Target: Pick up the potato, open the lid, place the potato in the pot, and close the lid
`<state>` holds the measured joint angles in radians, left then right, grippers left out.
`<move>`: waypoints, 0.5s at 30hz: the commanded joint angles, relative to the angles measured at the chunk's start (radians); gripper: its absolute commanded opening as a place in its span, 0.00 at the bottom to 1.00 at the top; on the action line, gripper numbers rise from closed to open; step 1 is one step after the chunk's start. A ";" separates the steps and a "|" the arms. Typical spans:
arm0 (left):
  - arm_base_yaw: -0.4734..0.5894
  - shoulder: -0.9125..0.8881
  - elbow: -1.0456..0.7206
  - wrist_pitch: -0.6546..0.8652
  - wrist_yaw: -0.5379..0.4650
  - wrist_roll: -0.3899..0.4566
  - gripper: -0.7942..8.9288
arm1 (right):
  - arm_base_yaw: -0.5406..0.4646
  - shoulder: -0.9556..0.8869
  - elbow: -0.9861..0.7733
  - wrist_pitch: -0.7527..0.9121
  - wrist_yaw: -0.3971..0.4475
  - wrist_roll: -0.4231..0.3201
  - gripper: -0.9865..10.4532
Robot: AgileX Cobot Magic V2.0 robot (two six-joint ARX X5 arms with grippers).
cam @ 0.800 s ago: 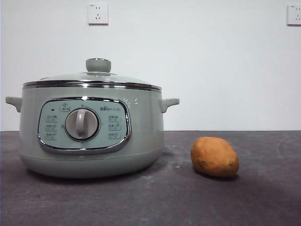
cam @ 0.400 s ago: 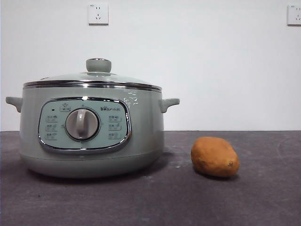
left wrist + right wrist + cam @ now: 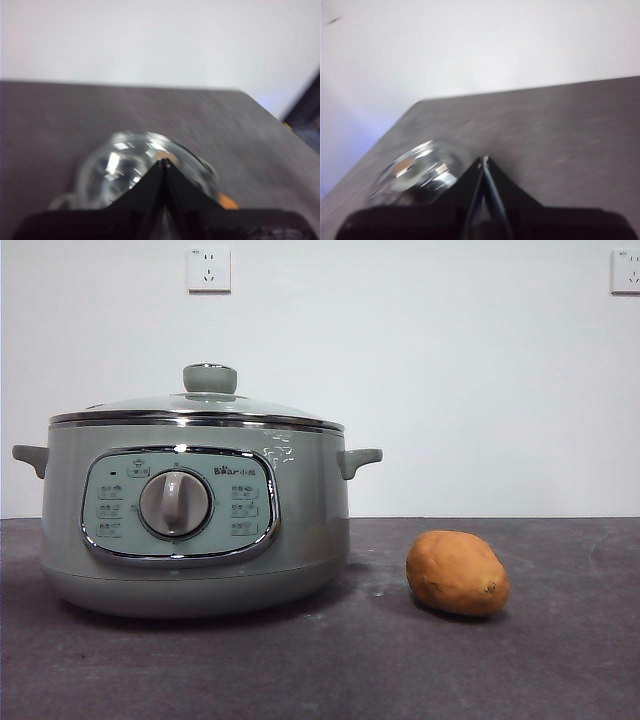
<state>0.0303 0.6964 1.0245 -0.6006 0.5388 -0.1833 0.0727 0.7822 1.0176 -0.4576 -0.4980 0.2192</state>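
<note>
The sage-green pot [image 3: 195,520] stands on the dark table at the left of the front view, its glass lid [image 3: 200,405] closed on it, knob [image 3: 209,378] on top. The orange-brown potato [image 3: 457,573] lies on the table to the right of the pot, apart from it. Neither arm shows in the front view. My left gripper [image 3: 164,167] is shut and empty, high above the lid [image 3: 132,167]; a bit of the potato [image 3: 227,201] peeks beside its jaws. My right gripper [image 3: 483,162] is shut and empty, with the lid [image 3: 417,170] blurred off to one side.
Two white wall sockets [image 3: 208,269] sit high on the white wall behind. The dark table [image 3: 560,660] stretches to the right of the potato. The table's edges show in both wrist views.
</note>
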 commanded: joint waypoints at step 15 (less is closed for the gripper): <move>-0.028 0.187 0.045 0.003 0.159 0.034 0.47 | 0.086 0.177 0.011 -0.026 -0.098 -0.027 0.56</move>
<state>0.0082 0.8845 1.0721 -0.6125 0.6971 -0.1638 0.1474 0.9546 1.0260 -0.4843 -0.6144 0.2005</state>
